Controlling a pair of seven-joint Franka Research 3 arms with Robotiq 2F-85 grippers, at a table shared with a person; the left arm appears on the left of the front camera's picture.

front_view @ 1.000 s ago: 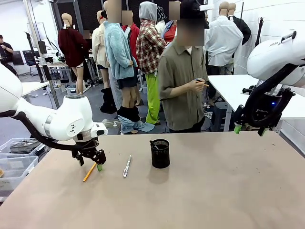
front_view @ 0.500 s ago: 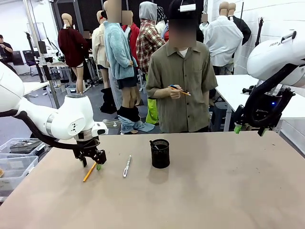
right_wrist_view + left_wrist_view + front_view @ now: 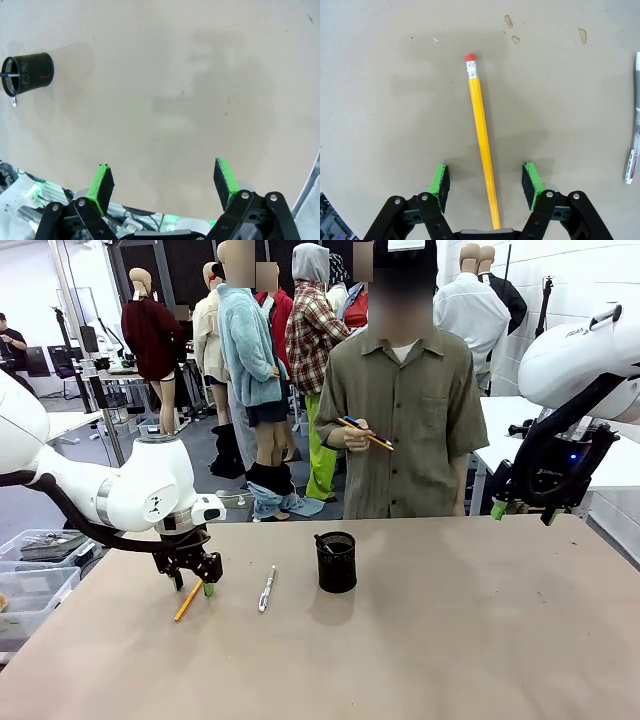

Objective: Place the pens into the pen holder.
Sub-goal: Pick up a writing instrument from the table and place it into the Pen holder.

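An orange-yellow pencil-like pen (image 3: 481, 135) with a red eraser lies flat on the table (image 3: 450, 640) at the left (image 3: 187, 602). My left gripper (image 3: 486, 180) is lowered over its middle. The green pads (image 3: 440, 186) stand on either side of the shaft with a gap on each, so it is open. A white-silver pen (image 3: 266, 588) lies just to the right (image 3: 635, 125). The black mesh pen holder (image 3: 336, 561) stands mid-table (image 3: 27, 73) with a dark stick in it. My right gripper (image 3: 520, 511) hangs open and empty (image 3: 165, 187) above the far right edge.
A person stands at the far side holding a blue and orange pen (image 3: 365, 433) in one hand at chest height. Clear plastic bins (image 3: 30, 585) sit off the table's left edge. A white table (image 3: 500, 420) stands behind at the right.
The person has turned to face the table and stepped behind the pen holder, pen in hand. Neither arm has visibly moved.
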